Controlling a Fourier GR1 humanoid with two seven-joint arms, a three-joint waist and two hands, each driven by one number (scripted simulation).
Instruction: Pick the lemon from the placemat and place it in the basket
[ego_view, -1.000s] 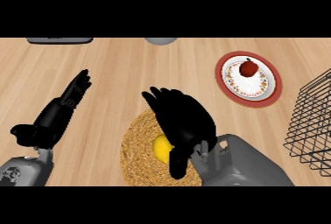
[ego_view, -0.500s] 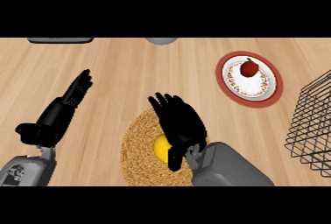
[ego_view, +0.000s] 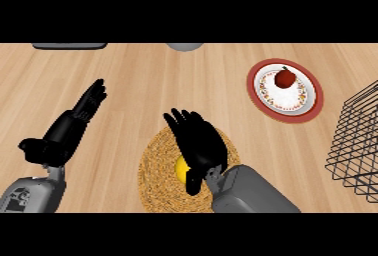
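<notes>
On the round woven straw placemat (ego_view: 164, 172) at six o'clock, the right hand (ego_view: 198, 144), fingers straight, covers the yellow lemon (ego_view: 180, 169); grasping is next; black wire basket (ego_view: 360, 145) waits at three o'clock; left hand (ego_view: 68, 129) rests open.

The surface (ego_view: 148, 85) is light wood with lengthwise grain, evenly lit. A dark grey flat item (ego_view: 70, 46) and a grey rounded item (ego_view: 184, 46) sit at its far edge.

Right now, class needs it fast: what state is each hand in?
Left hand: open, fingers straight, holding nothing.
Right hand: open, spread over the lemon on the placemat, not curled round it.
</notes>
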